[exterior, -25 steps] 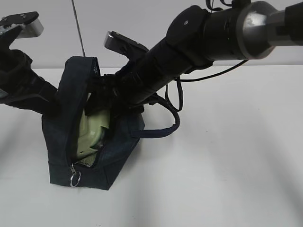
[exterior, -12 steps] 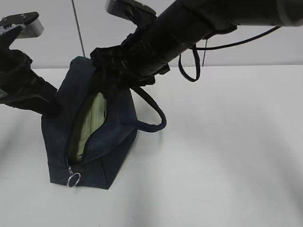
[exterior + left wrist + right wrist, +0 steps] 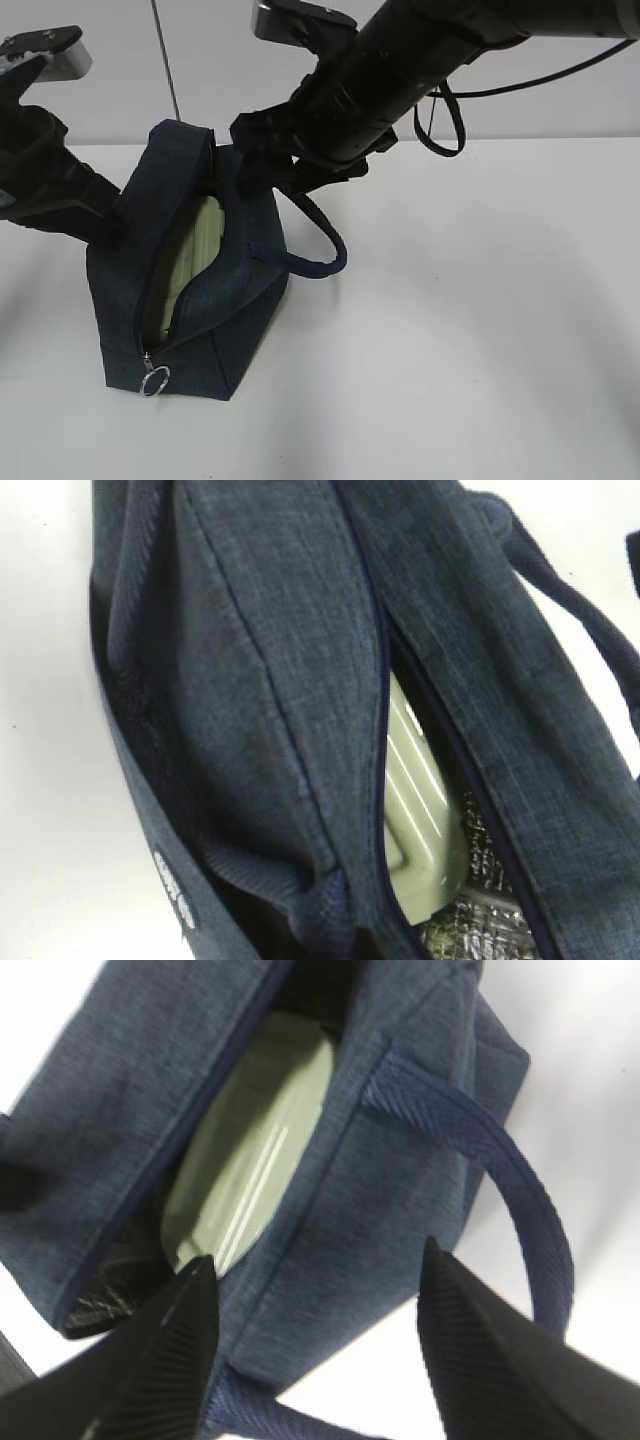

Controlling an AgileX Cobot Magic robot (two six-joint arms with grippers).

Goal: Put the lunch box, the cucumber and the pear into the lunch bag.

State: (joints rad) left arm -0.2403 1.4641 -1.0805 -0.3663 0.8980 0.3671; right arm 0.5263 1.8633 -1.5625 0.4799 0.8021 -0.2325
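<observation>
The navy lunch bag (image 3: 230,300) stands open at the left of the table. The pale green lunch box (image 3: 197,248) lies inside it on edge; it also shows in the left wrist view (image 3: 420,820) and the right wrist view (image 3: 255,1165). My left gripper (image 3: 108,215) is at the bag's left side, where bunched fabric (image 3: 320,895) hides its jaws; it appears shut on the flap. My right gripper (image 3: 262,160) hangs open and empty just above the bag's far end, its fingers astride the bag's side (image 3: 318,1253). The cucumber and the pear are out of view.
The bag's looped handle (image 3: 322,255) sticks out to the right above the white table (image 3: 470,330). The zipper's metal ring pull (image 3: 153,381) hangs at the bag's near end. A thin rod (image 3: 165,60) stands behind the bag.
My right gripper let go of the lunch box and rose up and to the right out of the bag. The box has sunk deeper inside. The left arm has not moved.
</observation>
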